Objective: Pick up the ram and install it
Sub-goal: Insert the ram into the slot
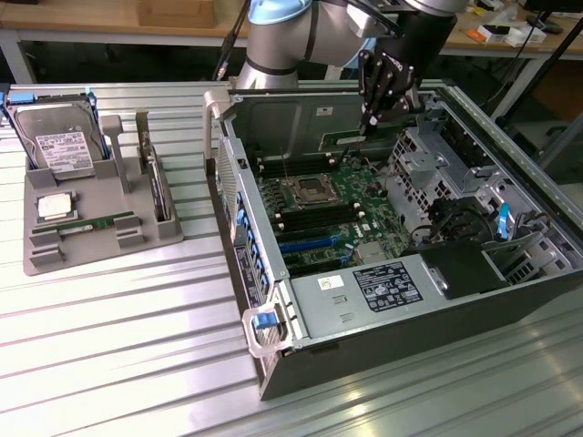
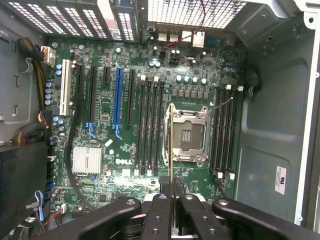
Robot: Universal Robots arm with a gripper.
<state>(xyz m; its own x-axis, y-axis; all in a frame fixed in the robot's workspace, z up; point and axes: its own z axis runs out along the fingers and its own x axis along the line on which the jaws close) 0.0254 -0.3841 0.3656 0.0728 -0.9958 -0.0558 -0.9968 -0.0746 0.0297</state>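
While I hang over the open computer case [image 1: 410, 350], my gripper [image 2: 172, 200] has its fingers [image 2: 159, 215] drawn narrow, pinching the ram [image 2: 171, 150] near its middle. I see the stick edge-on as a thin pale line reaching toward the motherboard [image 2: 105, 110]. In the wrist view it crosses the processor socket [image 2: 189, 132], between two banks of black memory slots [image 2: 150, 125]. I cannot tell whether it touches the board. On the exterior view's left, a grey tray [image 1: 55, 259] holds a hard drive [image 1: 59, 146], a processor chip [image 1: 53, 207] and another green stick [image 1: 96, 222].
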